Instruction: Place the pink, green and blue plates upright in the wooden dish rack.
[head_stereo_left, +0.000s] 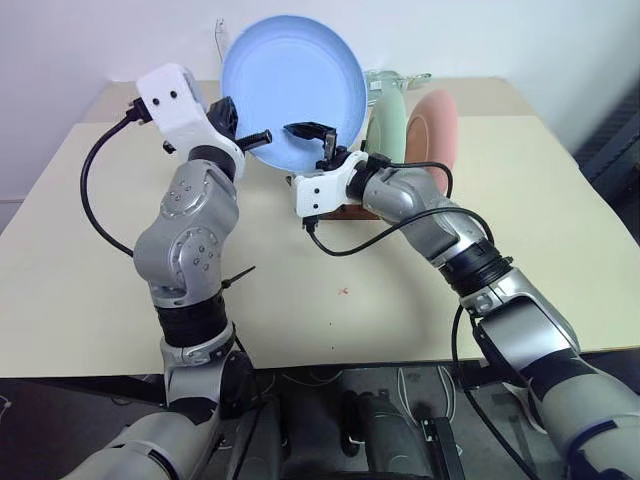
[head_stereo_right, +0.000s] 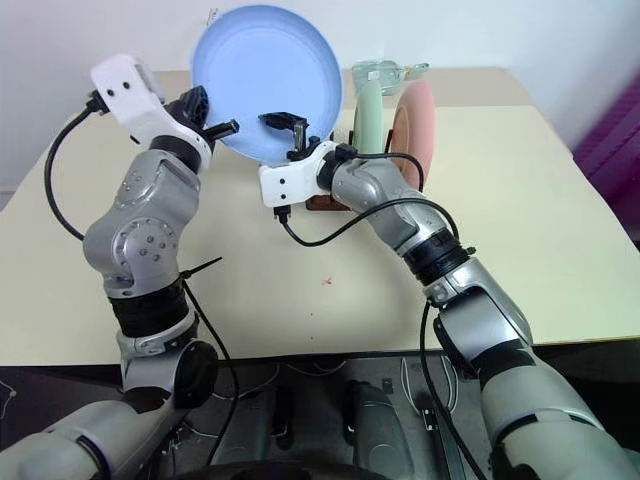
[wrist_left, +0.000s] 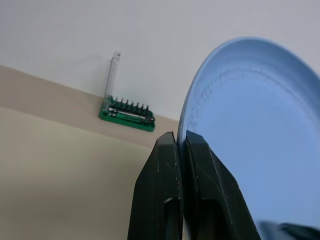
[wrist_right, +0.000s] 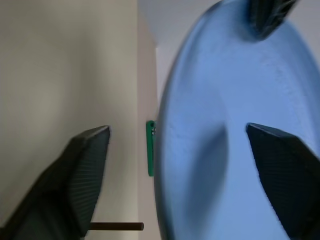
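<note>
Beige table (head_stereo_left: 80, 290); left fingers (wrist_left: 181, 150) pinch blue plate (head_stereo_left: 290, 85) rim (raised upright); right fingers (wrist_right: 75, 180) spread astride it.

Looks like lab or test bench: bare beige table (head_stereo_left: 300, 300) against plain white wall (head_stereo_left: 80, 40), green tray of tool bits (wrist_left: 126, 113), loose cables (head_stereo_left: 400, 390) underneath.

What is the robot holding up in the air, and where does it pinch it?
The left gripper pinches the blue plate by its rim. The right gripper is open around the rim.
</note>
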